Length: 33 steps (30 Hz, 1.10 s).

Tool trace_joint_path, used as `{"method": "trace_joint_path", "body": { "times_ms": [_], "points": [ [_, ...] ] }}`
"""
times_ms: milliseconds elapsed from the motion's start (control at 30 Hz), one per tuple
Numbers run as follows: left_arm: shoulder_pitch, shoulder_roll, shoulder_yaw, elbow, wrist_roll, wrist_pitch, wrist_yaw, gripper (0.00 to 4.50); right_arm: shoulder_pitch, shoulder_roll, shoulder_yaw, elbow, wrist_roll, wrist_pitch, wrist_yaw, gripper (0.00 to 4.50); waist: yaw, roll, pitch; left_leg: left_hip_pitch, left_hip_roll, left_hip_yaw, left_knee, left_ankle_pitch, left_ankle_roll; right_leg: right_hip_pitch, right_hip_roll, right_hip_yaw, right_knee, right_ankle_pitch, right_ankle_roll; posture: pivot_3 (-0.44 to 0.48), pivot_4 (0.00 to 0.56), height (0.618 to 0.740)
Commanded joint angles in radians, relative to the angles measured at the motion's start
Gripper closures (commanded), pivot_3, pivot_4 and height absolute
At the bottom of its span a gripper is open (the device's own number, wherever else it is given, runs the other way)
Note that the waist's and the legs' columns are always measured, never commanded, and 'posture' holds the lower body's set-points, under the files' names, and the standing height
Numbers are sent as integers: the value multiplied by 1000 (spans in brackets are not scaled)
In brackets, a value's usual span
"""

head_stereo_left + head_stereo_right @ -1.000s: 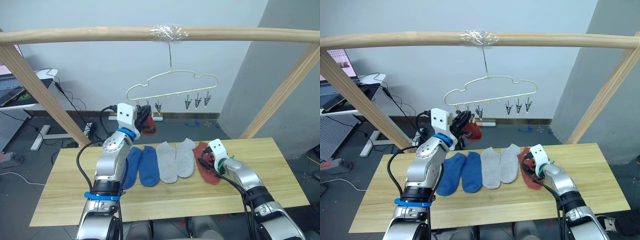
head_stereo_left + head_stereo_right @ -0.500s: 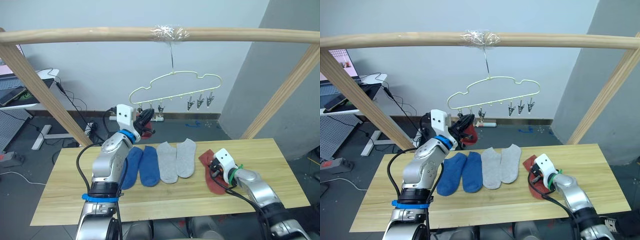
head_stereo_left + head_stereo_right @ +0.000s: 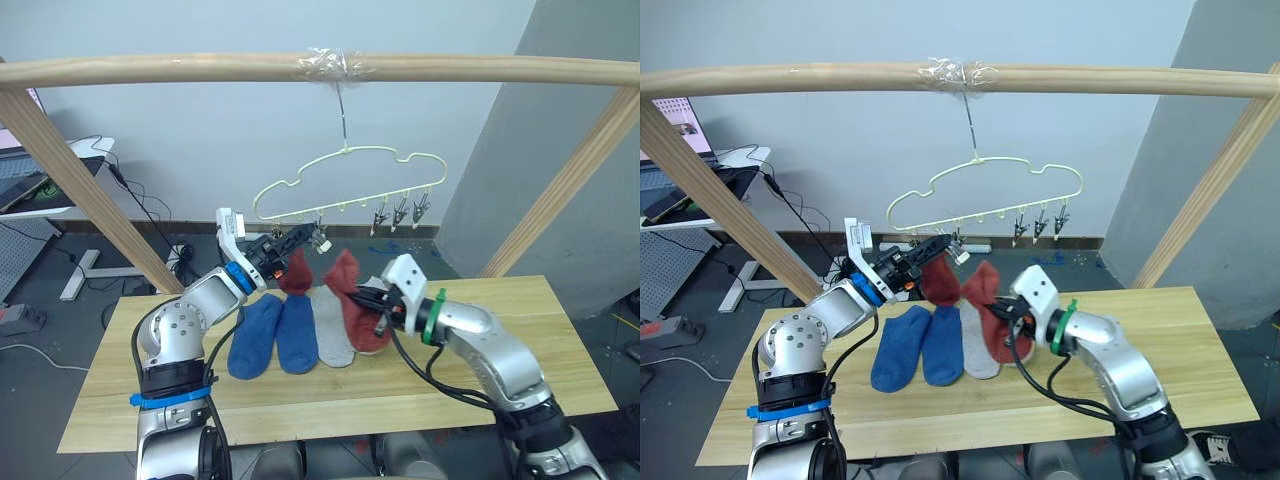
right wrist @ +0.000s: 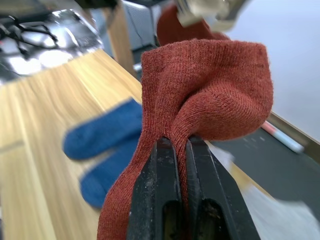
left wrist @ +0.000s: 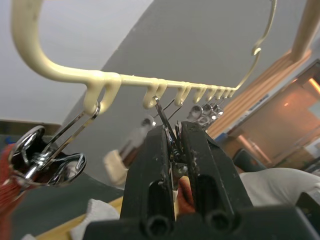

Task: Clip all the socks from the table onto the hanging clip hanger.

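Below the pale yellow-green wire clip hanger (image 3: 345, 185), two blue socks (image 3: 272, 335) and two light grey socks (image 3: 330, 325) lie on the light wooden plank table (image 3: 520, 330). The right gripper (image 4: 181, 150) is pinched on a raised rust-red ankle sock (image 3: 352, 300). The left gripper (image 5: 172, 145) squeezes one small grey metal clip (image 5: 165, 120), beside a clipped rust-red sock (image 3: 296, 272).

The red sock (image 4: 200, 95) is matt knitted cloth with a fine ribbed weave. The hanger (image 5: 70, 70) looks like smooth pale plastic, perhaps coated wire; its clips (image 5: 45, 155) are shiny metal. The table (image 3: 560, 340) is matt light wood planks, the pole (image 3: 150, 68) smooth wood. The blue socks (image 3: 270, 335) look like soft cloth.
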Motion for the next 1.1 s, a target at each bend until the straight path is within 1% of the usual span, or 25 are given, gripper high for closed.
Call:
{"method": "trace_joint_path", "body": {
  "times_ms": [33,167,367,500,567,600,700,733,833,933,1100],
  "points": [
    [-7,-8,1,-65,-48,8,17,4429,-38,35,5,-17,18,9,-22,4468,2,0,0,0,0,0,0,0,0,0,0,0,0,0,0,-123,112,740],
    [12,-3,-9,-85,-64,17,23,4429,-70,69,-20,-21,39,29,-35,4468,3,0,0,-1,0,0,0,0,0,-1,0,0,0,0,0,-118,110,740],
    [29,8,-8,-95,-66,13,19,4429,-79,57,-39,-32,54,41,-34,4468,3,0,0,-1,0,1,0,0,0,-2,0,1,0,0,0,-115,108,740],
    [34,8,-21,-114,-38,-32,2,4429,-89,57,-34,-25,47,36,-39,4468,4,0,0,-1,0,1,0,0,0,-2,0,1,0,0,-1,-114,103,740],
    [36,7,-23,-121,-42,-49,-13,3712,-94,60,-26,-21,42,35,-42,4500,4,0,0,-1,1,1,0,0,0,-2,0,1,0,0,-1,-114,104,740],
    [37,7,-21,-121,-53,-47,-17,3455,-95,61,-23,-19,40,33,-43,4500,4,0,0,-1,1,1,0,0,0,-2,0,1,0,0,-1,-113,105,740],
    [38,17,-23,-121,-53,-46,-19,2439,-97,61,-19,-13,37,30,-47,4500,4,0,0,-1,1,1,-1,0,0,-2,0,1,0,0,-1,-115,103,740],
    [38,23,-25,-121,-43,-49,-17,2193,-97,61,-19,-10,36,29,-49,4500,3,0,0,-1,1,1,-1,0,0,-2,0,1,0,0,-1,-115,103,740],
    [40,39,-22,-116,-36,-53,-15,1273,-97,63,-17,0,32,25,-56,4500,3,0,0,-1,1,1,-1,0,0,-2,1,1,0,0,-1,-110,103,740],
    [44,58,-11,-112,-42,-50,-7,1273,-93,77,-17,5,43,34,-62,4500,3,0,0,-1,1,1,-1,0,0,-2,1,1,0,0,-1,-107,104,740],
    [70,125,-37,-127,38,-104,-32,1273,-97,161,-21,25,122,98,-58,4500,2,0,0,-1,3,2,-1,0,0,-3,3,1,0,1,-2,-100,107,740]
  ]
}}
